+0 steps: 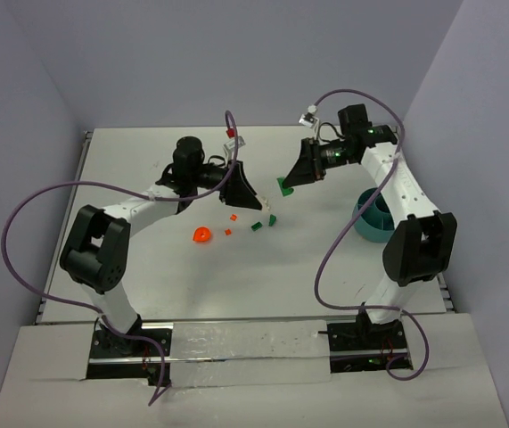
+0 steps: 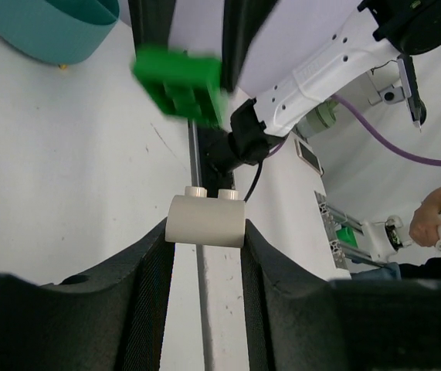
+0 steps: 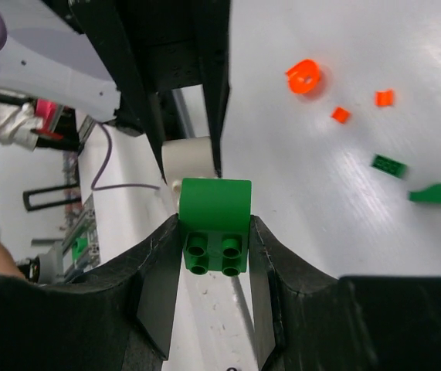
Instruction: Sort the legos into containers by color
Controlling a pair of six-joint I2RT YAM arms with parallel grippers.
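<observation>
My left gripper point(image 2: 205, 233) is shut on a cream-white lego point(image 2: 205, 221), pinched at the fingertips above the table. My right gripper point(image 3: 215, 236) is shut on a green lego point(image 3: 215, 220) with its studs facing the camera. In the top view the left gripper point(image 1: 266, 212) and the right gripper point(image 1: 283, 185) face each other near the table's middle, tips close together. From the left wrist the green lego point(image 2: 180, 83) hangs ahead; from the right wrist the white lego point(image 3: 189, 158) shows just behind the green one. The teal bowl point(image 1: 374, 219) sits by the right arm.
Loose on the table lie an orange ring point(image 1: 201, 235), two small red-orange bits point(image 1: 233, 218) and a dark green brick point(image 1: 256, 226). The right wrist view shows the ring point(image 3: 305, 76), a dark green brick point(image 3: 388, 164) and a green wedge point(image 3: 429, 195). The bowl's rim point(image 2: 50, 31) appears top left in the left wrist view.
</observation>
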